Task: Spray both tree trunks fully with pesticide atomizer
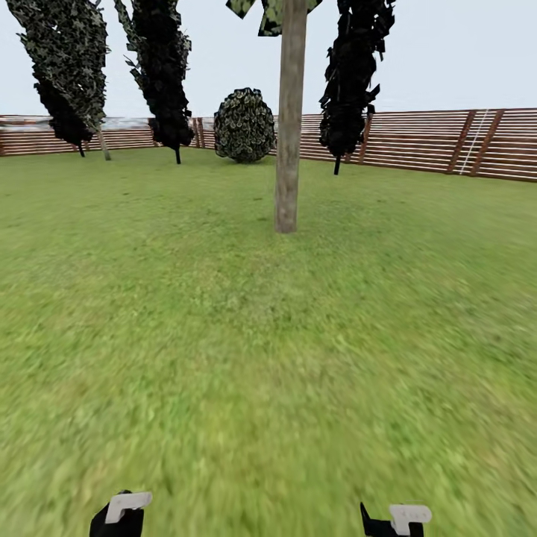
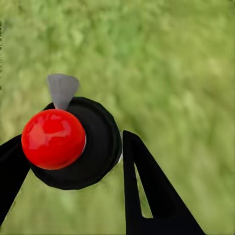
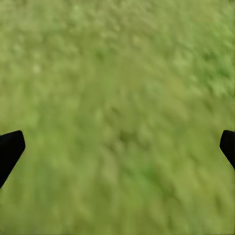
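Head view, surroundings: a brown horizontal-slat wooden fence (image 1: 418, 142) rings the blurry green grass floor (image 1: 246, 358); three dark narrow cypresses (image 1: 160, 67) and a round dark-green bush (image 1: 245, 125) stand near it.
Head view, tree: one thick, smooth grey-beige tree trunk (image 1: 289, 119) rises from the lawn straight ahead, well apart from the robot, blocky leaves just at the top edge; open grass lies between, with nothing in the way.
Head view, arms: the white-and-black wrist parts of both arms sit at the bottom edge, left and right.
Left wrist view, atomizer: the small dark bottle with a red round top, the pesticide atomizer (image 2: 68, 144), sits between the two black fingers (image 2: 147, 191) of the left end effector (image 2: 73, 161), which is closed on it; a grey nozzle piece juts from its rim, grass behind.
Right wrist view, end effector: the right end effector (image 3: 117, 147) is spread wide, black fingertips (image 3: 10, 147) at either edge, nothing between them but grass.
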`<state>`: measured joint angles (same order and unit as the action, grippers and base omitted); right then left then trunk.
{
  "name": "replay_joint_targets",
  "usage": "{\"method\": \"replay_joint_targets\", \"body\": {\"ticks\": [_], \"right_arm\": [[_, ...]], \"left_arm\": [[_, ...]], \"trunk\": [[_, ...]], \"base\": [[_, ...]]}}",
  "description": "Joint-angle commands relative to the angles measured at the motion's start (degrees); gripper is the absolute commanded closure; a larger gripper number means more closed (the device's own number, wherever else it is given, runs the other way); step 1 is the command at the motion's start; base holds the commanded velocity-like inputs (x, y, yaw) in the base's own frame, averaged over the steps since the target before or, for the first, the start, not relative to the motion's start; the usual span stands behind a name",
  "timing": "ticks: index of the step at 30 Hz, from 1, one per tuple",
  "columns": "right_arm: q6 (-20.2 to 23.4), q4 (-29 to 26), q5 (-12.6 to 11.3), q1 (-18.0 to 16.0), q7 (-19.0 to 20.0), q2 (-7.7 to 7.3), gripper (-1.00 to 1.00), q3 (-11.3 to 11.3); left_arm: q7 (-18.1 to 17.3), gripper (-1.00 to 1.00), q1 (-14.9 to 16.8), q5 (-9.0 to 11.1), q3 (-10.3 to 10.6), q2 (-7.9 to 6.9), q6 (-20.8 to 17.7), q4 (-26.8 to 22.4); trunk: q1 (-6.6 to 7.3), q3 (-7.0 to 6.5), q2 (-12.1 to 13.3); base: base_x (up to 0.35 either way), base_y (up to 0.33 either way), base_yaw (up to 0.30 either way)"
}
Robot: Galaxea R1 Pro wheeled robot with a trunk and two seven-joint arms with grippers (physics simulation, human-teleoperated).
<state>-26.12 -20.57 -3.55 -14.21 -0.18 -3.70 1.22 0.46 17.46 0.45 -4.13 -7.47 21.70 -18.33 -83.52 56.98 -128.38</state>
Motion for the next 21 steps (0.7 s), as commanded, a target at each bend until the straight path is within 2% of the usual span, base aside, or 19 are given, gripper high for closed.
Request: {"method": "replay_joint_targets", "body": {"ticks": [1, 9, 12, 15, 21], "right_arm": [[-0.2, 0.0, -0.4, 0.0, 0.0, 0.02, -1.00, 0.2], [-0.2, -0.3, -0.4, 0.0, 0.0, -0.36, -1.00, -0.1], [-0.2, -0.3, -0.3, 0.0, 0.0, -0.28, -1.00, 0.0], [-0.2, -0.2, -0.3, 0.0, 0.0, -0.29, -1.00, 0.1], [-0.2, 0.2, -0.1, 0.0, 0.0, -0.44, -1.00, 0.2]], "left_arm": [[0.0, 1.00, 0.0, 0.0, 0.0, -0.16, 0.2, 0.0], [0.2, 1.00, 0.0, 0.0, -0.4, -0.97, 0.3, 0.0], [0.0, 1.00, 0.0, 0.0, -2.8, -1.98, 0.3, 0.0], [-0.5, 1.00, 0.0, 0.1, -4.7, -2.32, 0.4, 0.0], [-0.8, 1.00, 0.0, 0.1, -5.1, -1.94, 0.5, 0.0]], "trunk": [[-0.02, 0.05, 0.0], [-0.02, 0.05, 0.0], [-0.02, 0.05, 0.0], [-0.02, 0.05, 0.0], [-0.02, 0.05, 0.0]], "base": [[0.338, 0.000, 0.000], [0.338, 0.000, -0.037], [0.338, 0.000, -0.231], [0.338, 0.000, -0.278], [0.339, 0.000, -0.076]]}}
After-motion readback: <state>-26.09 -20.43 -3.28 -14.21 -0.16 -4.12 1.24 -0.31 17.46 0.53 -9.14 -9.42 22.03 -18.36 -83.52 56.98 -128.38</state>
